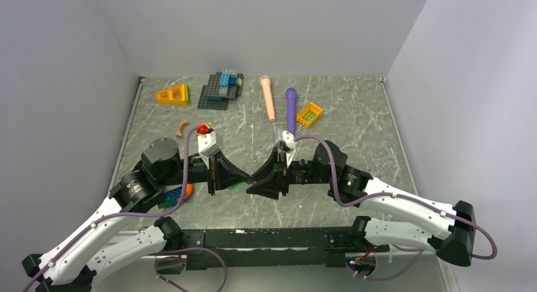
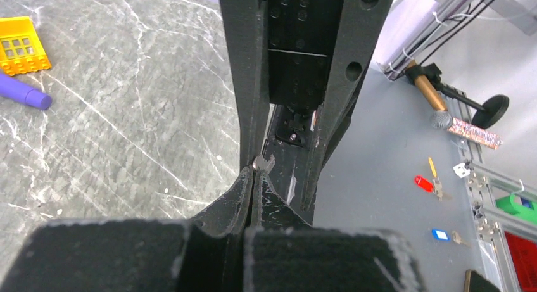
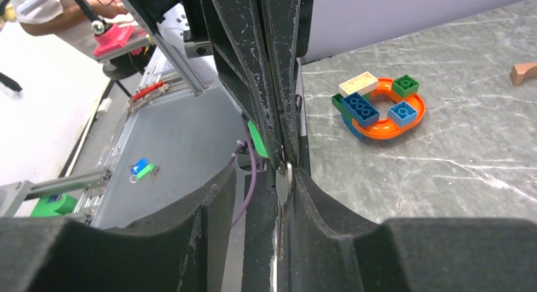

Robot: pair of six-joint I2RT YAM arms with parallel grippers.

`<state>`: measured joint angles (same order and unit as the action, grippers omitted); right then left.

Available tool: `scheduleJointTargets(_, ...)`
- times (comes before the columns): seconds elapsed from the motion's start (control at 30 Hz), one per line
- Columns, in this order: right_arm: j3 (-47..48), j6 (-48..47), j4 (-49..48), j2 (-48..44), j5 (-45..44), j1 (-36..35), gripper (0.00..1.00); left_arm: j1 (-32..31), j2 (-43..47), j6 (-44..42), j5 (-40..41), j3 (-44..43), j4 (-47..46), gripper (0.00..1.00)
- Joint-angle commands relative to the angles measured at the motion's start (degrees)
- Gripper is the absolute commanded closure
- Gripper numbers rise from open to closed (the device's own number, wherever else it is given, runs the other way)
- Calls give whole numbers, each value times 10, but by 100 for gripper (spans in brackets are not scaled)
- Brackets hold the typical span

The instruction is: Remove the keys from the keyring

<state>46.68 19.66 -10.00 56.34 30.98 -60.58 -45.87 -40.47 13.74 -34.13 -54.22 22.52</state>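
A: Looking for the key [image 3: 282, 190].

B: Found up off the table [image 1: 354, 114], centre, toward the near edge, inside the right claw [image 3: 265, 175]. Lying lengthwise along that claw's fingers, blade back toward its palm, head out at the tips.

A: Gripped there?

B: Doesn't look it. Fingers parted, gap on one side, key leaning against one finger only.

A: And the left claw [image 2: 253, 171]?

B: Pinched fully shut, nose to nose with the right one, nipping a scrap of metal [image 2: 261, 163] at its tips. Ring or key head, can't tell. Green tag [image 3: 256, 139] just beside.

A: So, judging the move?

B: Probably a pull straight back along the key's length, away from the left claw. Needs closing on the blade first.

A: Room for that?

B: Seems enough. Grey marbled top below; orange toy [image 3: 392, 128] near the left arm, other toys [image 1: 221, 89] well back by the wall.
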Motion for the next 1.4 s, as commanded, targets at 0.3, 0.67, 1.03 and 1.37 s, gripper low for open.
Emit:
scheduleJointTargets(0.3,-44,25,-158,-26,-59,-4,72,-2,41,76,66,48,-122,100)
scheduleJointTargets(0.67,-54,27,-194,-29,-78,-3,75,-2,45,100,60,68,-164,100)
scheduleJointTargets(1.03,-60,28,-218,-24,-83,-3,97,-2,56,109,42,81,-178,100)
scheduleJointTargets(1.37,-55,19,-211,-18,-69,-3,100,-2,58,79,29,54,-126,61)
